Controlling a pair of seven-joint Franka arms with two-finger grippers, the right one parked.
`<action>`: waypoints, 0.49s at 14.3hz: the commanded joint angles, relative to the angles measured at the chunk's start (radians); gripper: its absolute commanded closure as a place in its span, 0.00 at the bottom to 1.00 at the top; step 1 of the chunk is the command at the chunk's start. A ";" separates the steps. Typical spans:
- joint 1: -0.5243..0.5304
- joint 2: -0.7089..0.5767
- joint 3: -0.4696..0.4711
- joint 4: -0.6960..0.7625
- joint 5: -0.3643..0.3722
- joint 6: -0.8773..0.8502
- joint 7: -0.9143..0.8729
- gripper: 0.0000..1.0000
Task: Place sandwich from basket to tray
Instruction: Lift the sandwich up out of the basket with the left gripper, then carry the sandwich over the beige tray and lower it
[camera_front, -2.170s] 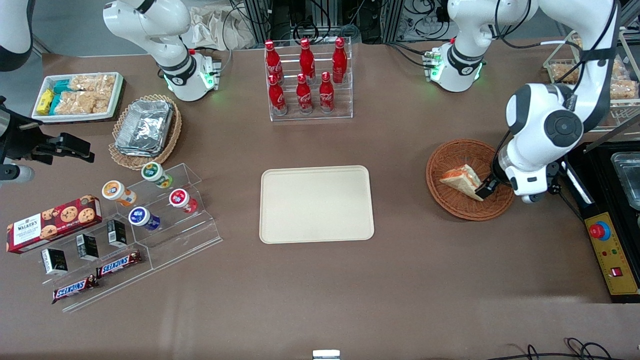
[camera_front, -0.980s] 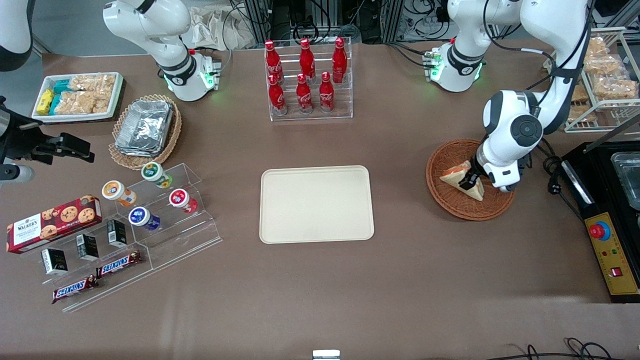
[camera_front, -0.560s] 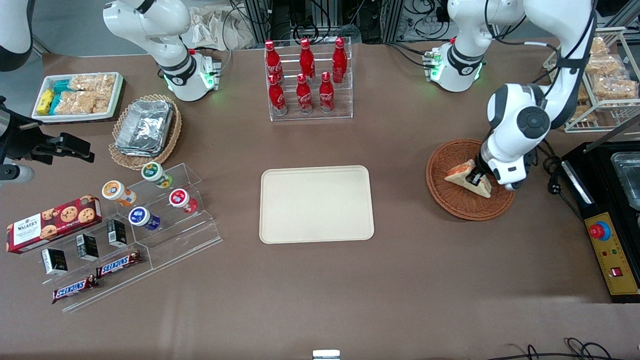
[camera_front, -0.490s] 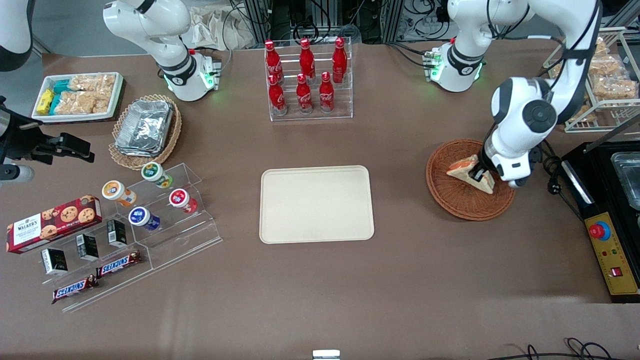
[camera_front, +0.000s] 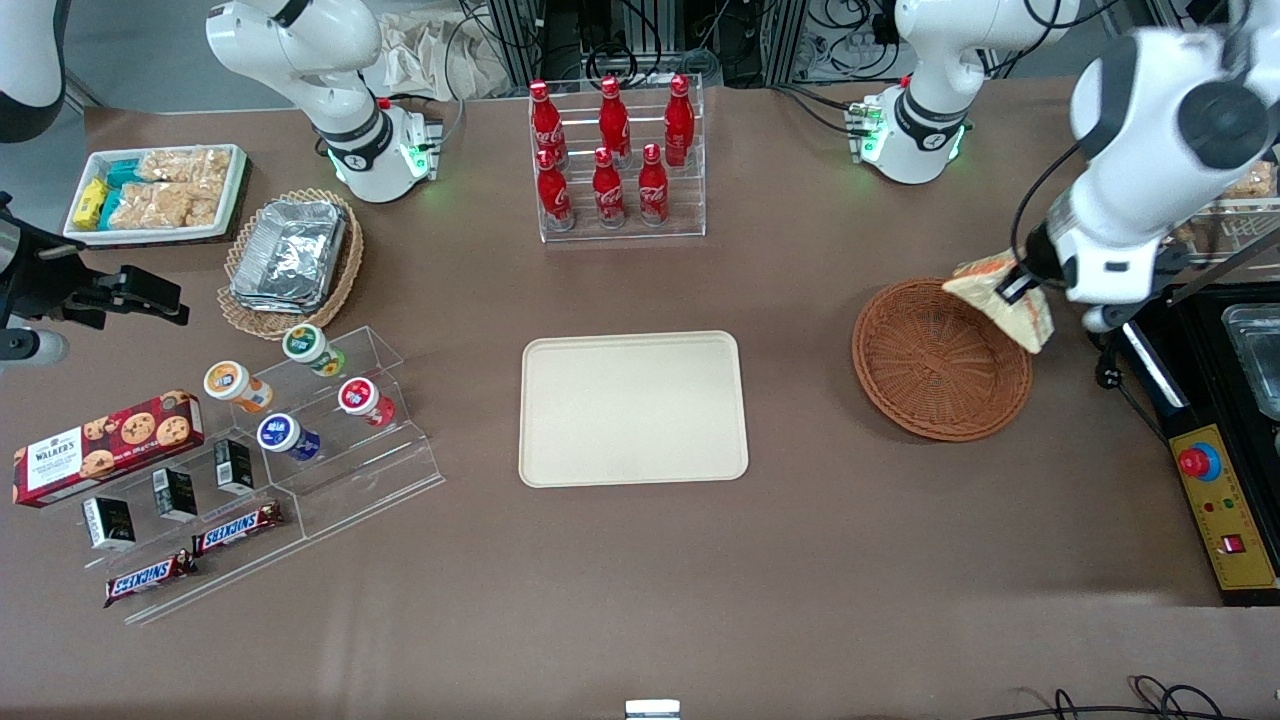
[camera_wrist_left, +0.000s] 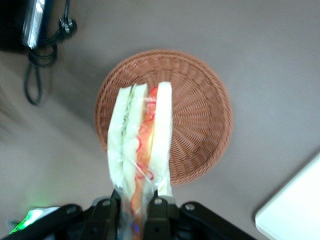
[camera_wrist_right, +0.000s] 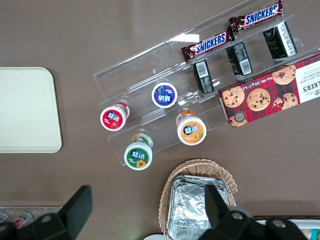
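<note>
Your left arm's gripper (camera_front: 1012, 288) hangs above the table at the working arm's end, over the rim of the basket (camera_front: 920, 385) on the side farther from the front camera, and its fingers (camera_wrist_left: 156, 212) are closed on the sandwich (camera_front: 1003, 297). The wedge is clear of the wicker, lifted in the air and touching nothing but the claw. In the wrist view you see the sandwich (camera_wrist_left: 137, 145) standing edge-on out of the gripper (camera_wrist_left: 131, 210), with white bread slices on the outside and green and orange-red filling between them; the two fingers pinch it by one end, one on each bread face, and the rest of the wedge juts out past the fingertips. A clear wrapper shows around the pinched end. Below it lies the round reddish-brown basket (camera_wrist_left: 200, 110), with nothing in it. The cream tray (camera_front: 633, 408) sits flat at the middle of the table, well apart from the basket toward the parked arm's end, and a corner of the tray (camera_wrist_left: 295, 207) shows in the wrist view near the basket's rim. A rack of red bottles (camera_front: 612, 155) stands near the table's edge farthest from the front camera.
</note>
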 joint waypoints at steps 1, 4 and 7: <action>-0.024 0.042 -0.051 0.211 -0.004 -0.163 0.155 1.00; -0.024 0.105 -0.189 0.355 -0.008 -0.221 0.206 1.00; -0.022 0.236 -0.390 0.377 -0.027 -0.156 0.075 1.00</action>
